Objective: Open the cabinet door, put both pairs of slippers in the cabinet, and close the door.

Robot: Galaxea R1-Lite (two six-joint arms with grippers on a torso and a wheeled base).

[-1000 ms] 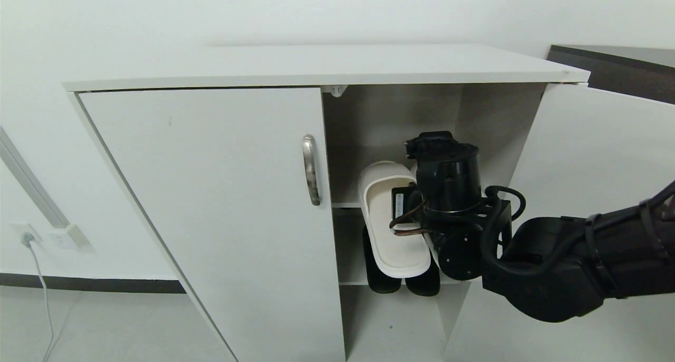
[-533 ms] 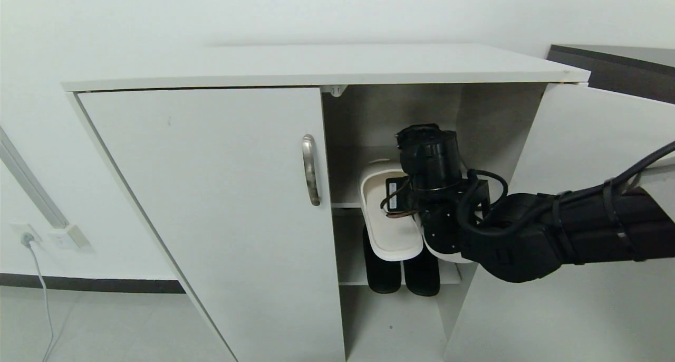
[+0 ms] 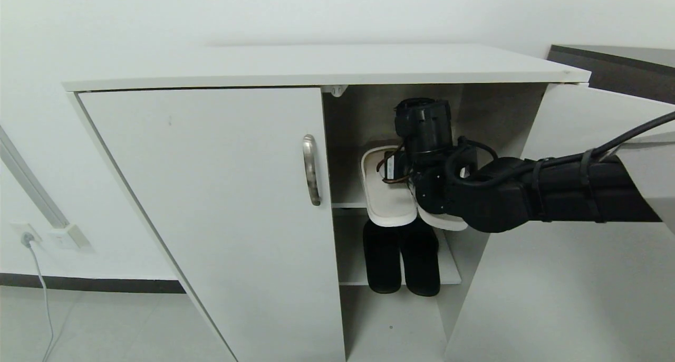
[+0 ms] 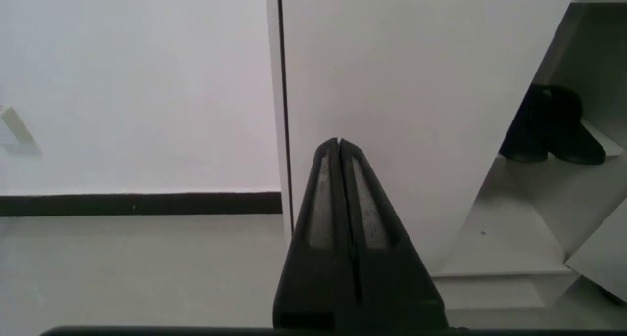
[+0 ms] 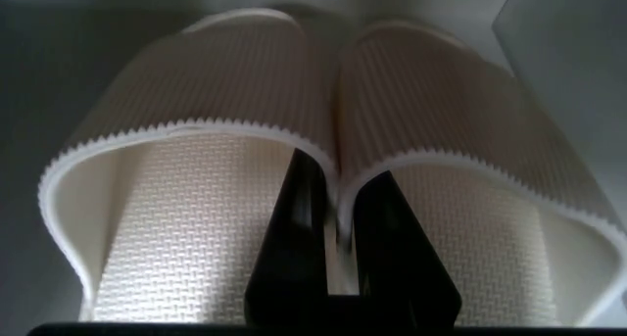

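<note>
White cabinet [image 3: 316, 66] against a white wall. Left door [image 3: 211, 203] closed; right door [image 3: 580, 193] swung wide open, showing the right-hand compartment with two shelves. Right arm [image 3: 527, 193] reaches in from the right, wrist deep in the opening above the upper shelf [image 3: 345, 205]. Pair of white slippers [image 3: 387, 198] at upper-shelf level, side by side, toes pointing inward, heels jutting out past the shelf's front edge; cannot tell whether the soles rest on the shelf. Pair of black slippers [image 3: 401, 262] on the lower shelf [image 3: 448, 272], side by side and touching, heels overhanging the front edge, directly below the white pair. Right gripper [image 5: 338, 194] clamped on the white slippers: one finger inside each slipper, pinching the two adjoining side walls together. Left gripper [image 4: 338, 179] outside the cabinet, low in front of the closed left door, fingers pressed flat together, nothing between them; the black pair is visible beyond it in the open compartment. Metal handle [image 3: 311, 169] upright on the left door's inner edge. Wall socket [image 3: 23, 238] low on the wall left of the cabinet, with a cable [image 3: 45, 298] hanging to the floor.
</note>
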